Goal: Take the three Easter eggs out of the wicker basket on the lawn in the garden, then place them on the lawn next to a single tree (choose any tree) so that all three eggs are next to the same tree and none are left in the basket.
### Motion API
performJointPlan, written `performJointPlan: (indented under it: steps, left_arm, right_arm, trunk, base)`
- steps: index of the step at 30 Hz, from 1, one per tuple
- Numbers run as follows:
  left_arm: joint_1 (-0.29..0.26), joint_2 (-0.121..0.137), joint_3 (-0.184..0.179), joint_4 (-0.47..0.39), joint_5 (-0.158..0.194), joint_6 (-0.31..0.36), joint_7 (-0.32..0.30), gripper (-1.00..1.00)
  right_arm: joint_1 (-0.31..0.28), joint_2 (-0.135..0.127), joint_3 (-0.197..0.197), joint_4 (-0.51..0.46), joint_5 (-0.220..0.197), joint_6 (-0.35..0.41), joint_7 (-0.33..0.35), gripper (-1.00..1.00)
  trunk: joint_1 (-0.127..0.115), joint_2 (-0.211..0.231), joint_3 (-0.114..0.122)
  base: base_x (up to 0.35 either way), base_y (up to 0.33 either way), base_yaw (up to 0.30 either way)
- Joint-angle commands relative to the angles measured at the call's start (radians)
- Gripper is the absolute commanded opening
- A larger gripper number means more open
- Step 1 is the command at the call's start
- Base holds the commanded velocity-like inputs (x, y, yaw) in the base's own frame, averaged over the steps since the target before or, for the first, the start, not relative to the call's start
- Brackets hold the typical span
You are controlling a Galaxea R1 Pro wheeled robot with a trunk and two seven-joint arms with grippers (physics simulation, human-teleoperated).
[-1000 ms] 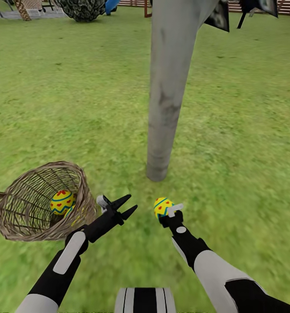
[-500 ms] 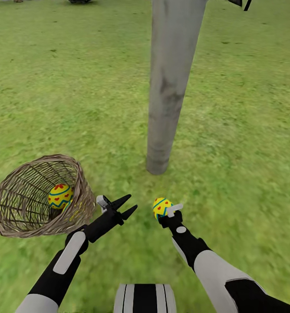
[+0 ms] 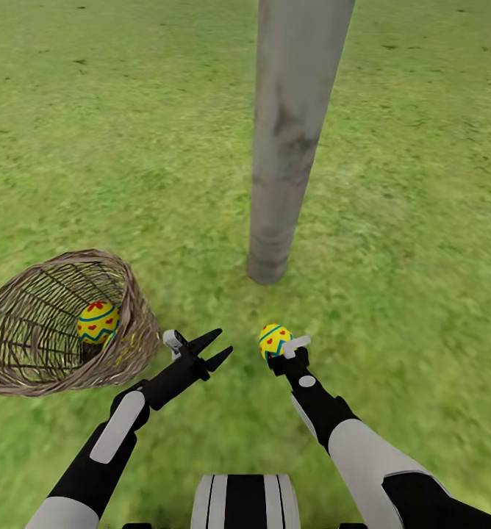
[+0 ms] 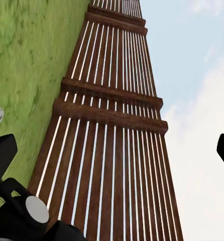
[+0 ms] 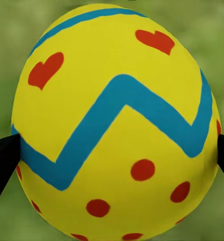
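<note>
One Easter egg [image 3: 274,342] clamped in right gripper [image 3: 284,348], just short of tree [image 3: 286,139]. Left gripper [image 3: 210,348] open, empty. View has dipped; arms unmoved. Two eggs remain in wicker basket [image 3: 131,353] on lawn [image 3: 407,242]: unloading unfinished.

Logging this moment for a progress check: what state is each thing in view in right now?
Right gripper: shut on an Easter egg, above the lawn.
Left gripper: open, empty.
Wicker basket: tipped on its side, two eggs visible inside.
Tree trunk: upright.
</note>
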Motion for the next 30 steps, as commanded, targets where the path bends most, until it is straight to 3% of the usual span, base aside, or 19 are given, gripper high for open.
performJointPlan:
  steps: [1,7,8,16,30]
  left_arm:
    - [0.000,0.001,-0.002,0.000,0.007,0.006,0.000,1.00]
    - [0.000,0.002,-0.002,0.000,0.007,0.007,0.000,1.00]
    - [0.000,0.002,-0.002,0.000,0.007,0.007,0.000,1.00]
    - [0.000,0.002,-0.002,0.000,0.007,0.006,0.000,1.00]
    - [0.000,0.001,-0.002,0.000,0.007,0.006,0.000,1.00]
  right_arm:
    - [0.000,0.000,0.000,0.064,0.002,-0.002,-0.006,-1.00]
    - [0.000,0.000,0.000,0.064,0.002,-0.002,-0.006,-1.00]
    - [0.000,0.000,0.000,0.064,0.002,-0.002,-0.006,1.00]
    - [0.000,0.000,0.000,0.064,0.001,0.000,-0.006,1.00]
    - [0.000,0.000,0.000,0.063,0.002,-0.003,-0.005,1.00]
  trunk:
    - [0.000,0.000,-0.001]
    - [0.000,0.000,-0.001]
    - [0.000,0.000,-0.001]
    - [0.000,0.000,-0.001]
    - [-0.006,0.003,0.054]
  base:
    - [0.000,0.000,0.000]
    - [0.000,0.000,0.000]
    - [0.000,0.000,0.000]
    - [0.000,0.000,0.000]
    - [0.000,0.000,0.000]
